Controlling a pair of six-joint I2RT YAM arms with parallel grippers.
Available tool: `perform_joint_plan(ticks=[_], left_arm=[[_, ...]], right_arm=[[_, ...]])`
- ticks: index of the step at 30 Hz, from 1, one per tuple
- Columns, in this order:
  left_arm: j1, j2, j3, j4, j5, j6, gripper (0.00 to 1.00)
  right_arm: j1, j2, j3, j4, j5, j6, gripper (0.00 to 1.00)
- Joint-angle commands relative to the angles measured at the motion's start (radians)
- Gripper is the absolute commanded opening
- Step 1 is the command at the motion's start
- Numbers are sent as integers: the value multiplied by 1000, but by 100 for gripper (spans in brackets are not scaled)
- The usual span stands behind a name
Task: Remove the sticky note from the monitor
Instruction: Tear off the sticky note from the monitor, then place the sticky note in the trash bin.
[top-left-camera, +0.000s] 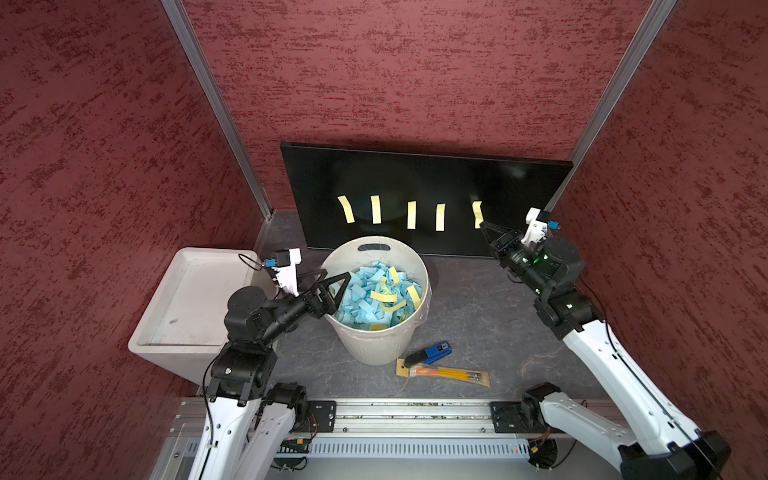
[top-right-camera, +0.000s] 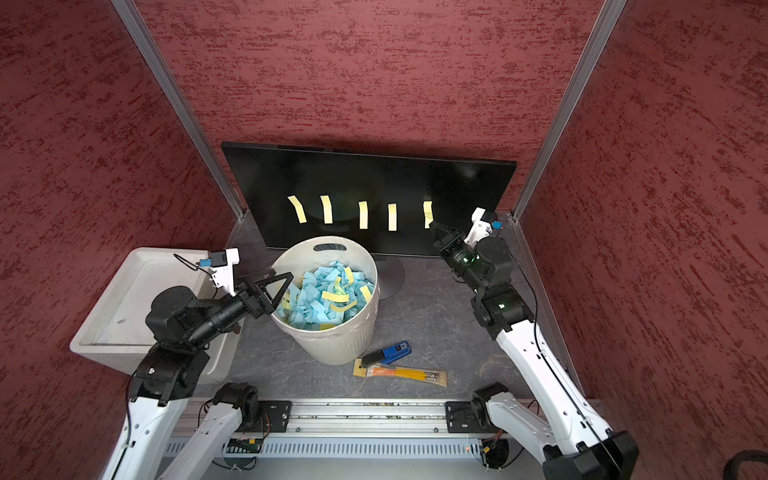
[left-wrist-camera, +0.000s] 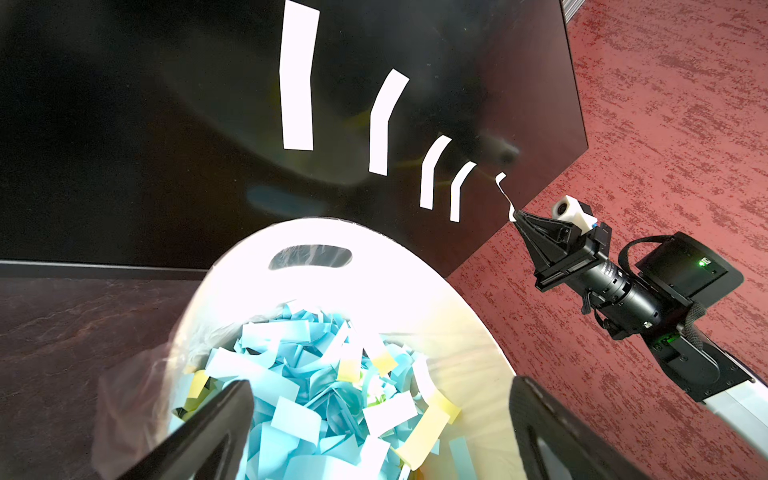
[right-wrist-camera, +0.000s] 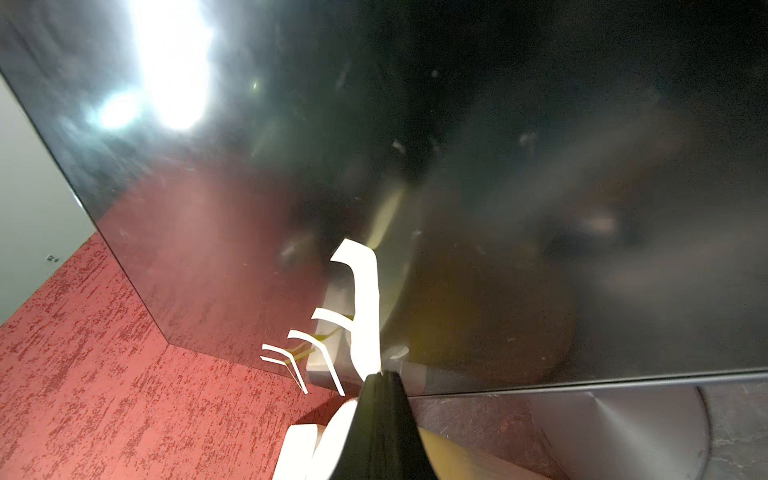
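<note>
Both top views: glossy black monitor (top-left-camera: 415, 178) lines the far edge of the table (top-left-camera: 478, 316), right hand (top-left-camera: 484, 226) clamped on its curled yellow sticky note (top-left-camera: 478, 212) nearest the far-right corner. Left wrist view: left hand (left-wrist-camera: 380, 384) spread apart over white bin (left-wrist-camera: 436, 291) of blue paper strips (left-wrist-camera: 291, 415).

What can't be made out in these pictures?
The round stand of the glossy black monitor: half hidden behind the white ribbed bin, in a top view.
The rightmost pale yellow sticky note in the shut right pincer: glare bleaches its colour, right wrist view.
Bin's floor: buried under blue and yellow paper scraps, in both top views.
Label on the small blue-and-black object: too small, in both top views.
</note>
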Motion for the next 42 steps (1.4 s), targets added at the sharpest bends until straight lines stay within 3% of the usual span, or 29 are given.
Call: perform_joint_plan(ticks=[1,18,42], left_arm=[[11,-6,-12,26,16,-7,100],[28,0,-18,38,25,-21,100],[31,-5,-20,39,24,-20,100]], right_arm=[[-10,-25,-12,2,-46,-26,0],[55,-44,-18,-12,-148,-93,0],[417,134,224,-221,-27,-400,0]])
